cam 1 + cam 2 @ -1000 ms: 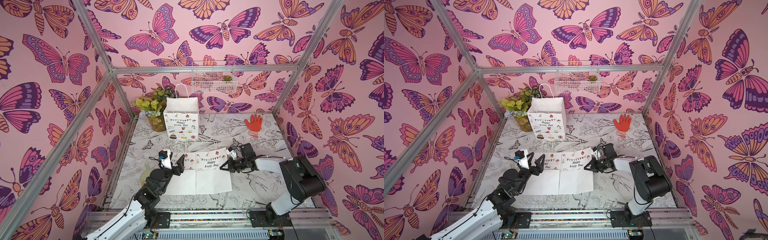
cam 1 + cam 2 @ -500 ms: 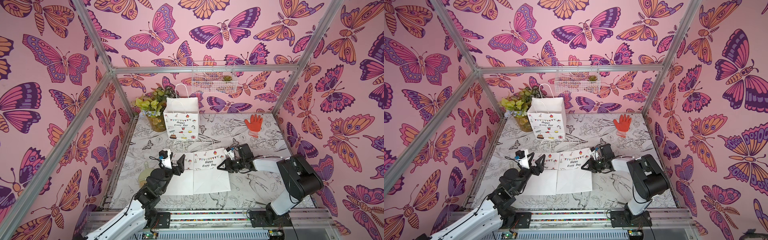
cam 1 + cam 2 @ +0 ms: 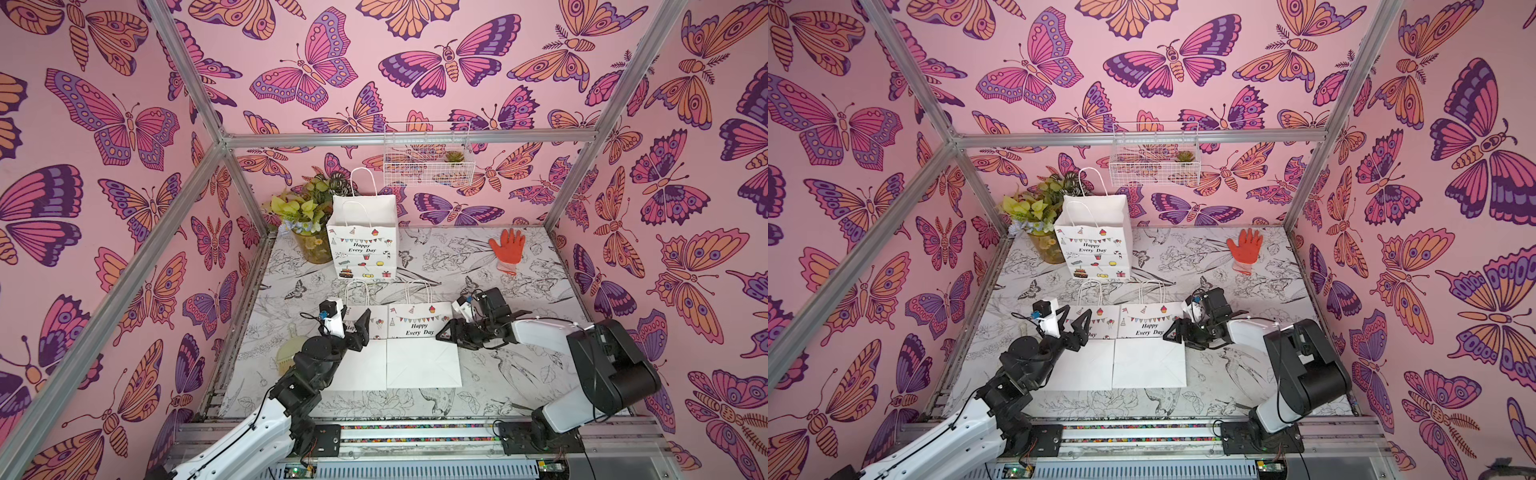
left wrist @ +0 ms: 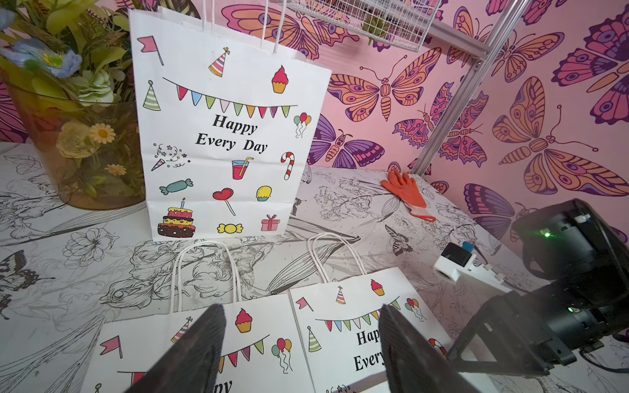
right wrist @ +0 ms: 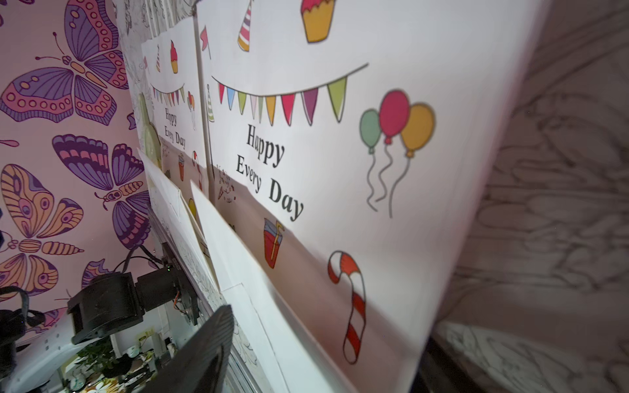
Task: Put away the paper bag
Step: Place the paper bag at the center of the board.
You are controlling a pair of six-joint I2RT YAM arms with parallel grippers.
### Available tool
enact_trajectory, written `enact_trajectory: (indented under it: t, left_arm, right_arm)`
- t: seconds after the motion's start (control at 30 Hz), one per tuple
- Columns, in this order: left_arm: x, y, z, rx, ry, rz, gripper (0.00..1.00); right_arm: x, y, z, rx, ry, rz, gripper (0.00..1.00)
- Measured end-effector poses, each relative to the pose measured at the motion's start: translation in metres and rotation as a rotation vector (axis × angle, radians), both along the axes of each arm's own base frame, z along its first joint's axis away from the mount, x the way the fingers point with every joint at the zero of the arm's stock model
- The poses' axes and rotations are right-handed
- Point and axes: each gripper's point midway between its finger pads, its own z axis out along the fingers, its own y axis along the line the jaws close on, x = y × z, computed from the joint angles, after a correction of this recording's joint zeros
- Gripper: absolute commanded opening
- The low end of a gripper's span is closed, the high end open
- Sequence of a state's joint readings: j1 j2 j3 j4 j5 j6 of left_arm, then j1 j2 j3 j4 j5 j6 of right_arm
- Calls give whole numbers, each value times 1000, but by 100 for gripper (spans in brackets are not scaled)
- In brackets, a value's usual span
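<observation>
On the near tabletop point(image 3: 519, 374), two paper bags lie flat, side by side. The left claw point(image 3: 1076, 318) hovers wide over the left flat bag point(image 3: 365, 365). The right claw point(image 3: 448, 332), jaws spread wide, sits at the right flat bag's point(image 3: 422, 357) outer edge. Farther back, a standing bag point(image 3: 363, 245) is upright beside a flower vase point(image 3: 311, 245).

Both top views look down from high at the front over the whole table point(image 3: 449, 257); the wrist views sit low and close, sharing both flat paper bags point(image 4: 357, 323).
</observation>
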State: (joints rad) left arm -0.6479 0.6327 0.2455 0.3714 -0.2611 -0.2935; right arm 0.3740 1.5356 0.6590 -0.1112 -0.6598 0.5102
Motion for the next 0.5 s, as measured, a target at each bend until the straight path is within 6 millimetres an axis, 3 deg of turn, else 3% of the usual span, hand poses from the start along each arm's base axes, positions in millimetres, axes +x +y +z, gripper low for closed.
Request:
enact_trajectory:
  t: [0.2, 0.5]
  left_arm:
    - [0, 0, -1, 2, 2, -2, 74]
    - [0, -1, -1, 3, 4, -2, 74]
  right_arm:
    - [1, -9, 1, -57, -26, -20, 85]
    - [2, -6, -2, -44, -21, -12, 88]
